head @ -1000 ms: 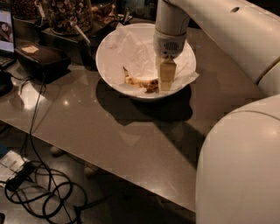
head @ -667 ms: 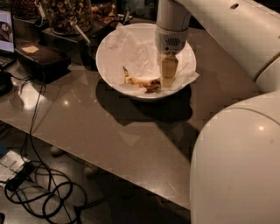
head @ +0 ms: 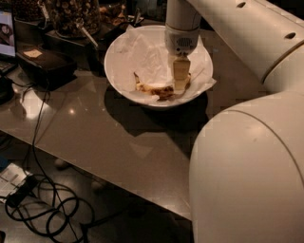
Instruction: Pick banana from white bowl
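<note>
The white bowl (head: 112, 53) stands at the back of the table, lined with crumpled white paper (head: 142, 51). The banana (head: 153, 89), yellow with brown spots and dark ends, lies curved along the bowl's near side. My gripper (head: 181, 79) hangs straight down from the white arm into the bowl. Its tip is at the banana's right end, which shows just to its right. From this view I cannot make out whether it is touching the banana.
Glass jars (head: 71, 14) and a black box (head: 43, 65) stand left of the bowl. A lit screen (head: 5, 28) is at the far left. Cables (head: 45, 209) lie on the floor beneath the table edge. My large white arm link (head: 247, 175) fills the right foreground.
The gripper stays at the banana's right end inside the bowl. The big white arm link in the foreground has spread a little further left into the view.
</note>
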You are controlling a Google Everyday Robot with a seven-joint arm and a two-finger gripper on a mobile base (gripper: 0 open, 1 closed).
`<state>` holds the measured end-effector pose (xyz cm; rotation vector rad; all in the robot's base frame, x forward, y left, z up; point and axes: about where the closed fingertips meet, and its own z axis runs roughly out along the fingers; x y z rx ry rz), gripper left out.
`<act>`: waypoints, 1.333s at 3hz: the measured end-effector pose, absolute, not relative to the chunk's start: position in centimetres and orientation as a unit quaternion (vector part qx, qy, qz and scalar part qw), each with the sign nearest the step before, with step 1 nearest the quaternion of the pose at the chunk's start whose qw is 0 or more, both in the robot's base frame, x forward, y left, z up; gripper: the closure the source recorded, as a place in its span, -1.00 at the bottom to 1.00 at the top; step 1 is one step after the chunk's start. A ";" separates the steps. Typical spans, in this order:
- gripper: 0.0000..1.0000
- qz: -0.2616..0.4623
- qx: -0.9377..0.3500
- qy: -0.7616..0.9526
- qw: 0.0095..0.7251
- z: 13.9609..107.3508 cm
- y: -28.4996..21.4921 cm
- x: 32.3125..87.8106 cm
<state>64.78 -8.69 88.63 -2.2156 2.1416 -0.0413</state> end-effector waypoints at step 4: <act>-0.20 0.007 -0.720 0.694 0.006 86.0 -7.7 64.4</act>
